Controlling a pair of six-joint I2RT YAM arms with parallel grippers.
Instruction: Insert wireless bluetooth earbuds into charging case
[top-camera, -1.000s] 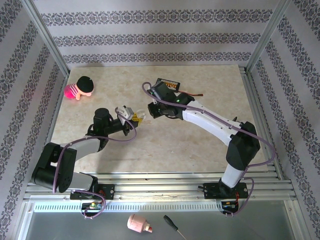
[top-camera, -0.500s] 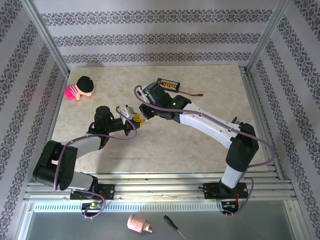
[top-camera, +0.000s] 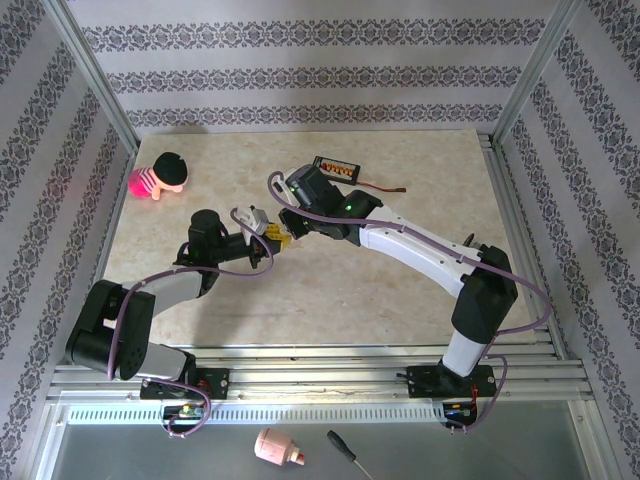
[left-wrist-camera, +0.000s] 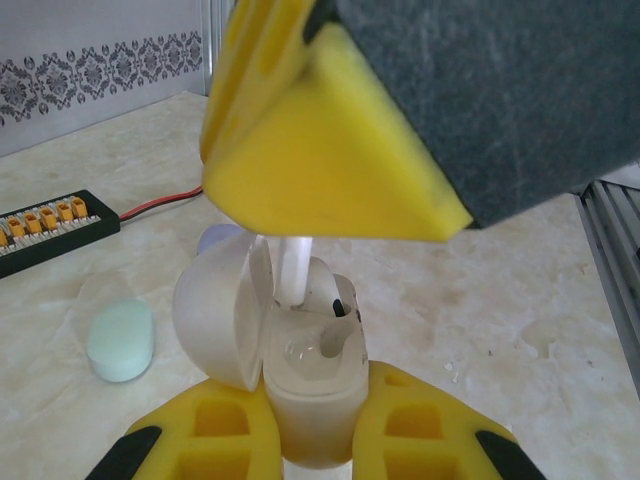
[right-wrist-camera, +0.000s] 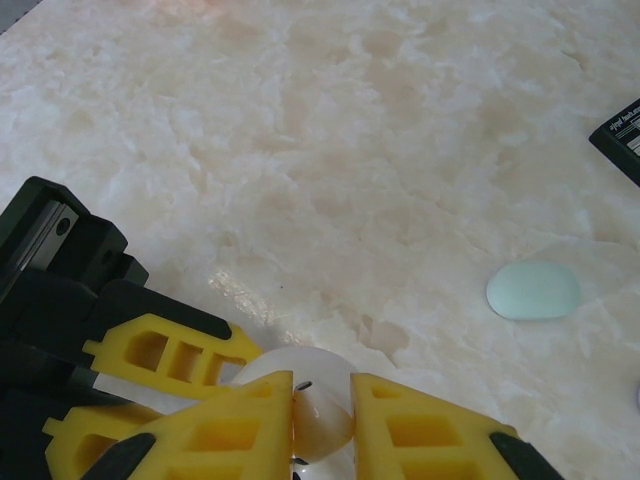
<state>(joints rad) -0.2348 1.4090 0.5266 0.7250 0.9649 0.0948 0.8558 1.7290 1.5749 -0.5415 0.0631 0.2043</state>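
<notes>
Earbud meets case: my left pincer (left-wrist-camera: 312, 428) is clamped tight on the base of the whitish charging case (left-wrist-camera: 310, 385), holding it upright with its lid swung open to one side. Directly above the case, my right pincer (right-wrist-camera: 322, 395) is closed almost fully on a white earbud (left-wrist-camera: 293, 268), whose stem points down into the open mouth, just at the rim.

I judge this to be the insertion step itself, with the bud not yet seated. The next move calls for a short, straight descent into the free socket with the stem lined up. I then need a gentle release while my left pincer holds the case firm, since any tilt could jam the bud against the lid.

A dark-tipped shape inside the case may be a bud already in place; I cannot tell.

Beside the case on the pale marbled table (top-camera: 330, 300) lies a mint-green pebble (left-wrist-camera: 120, 340). Beyond the case sits a black board (left-wrist-camera: 50, 225) with a red wire. Well away from the case, near the table's edge, lies a small doll (top-camera: 160, 177). Damask-striped walls (top-camera: 300, 80) close in the table.
</notes>
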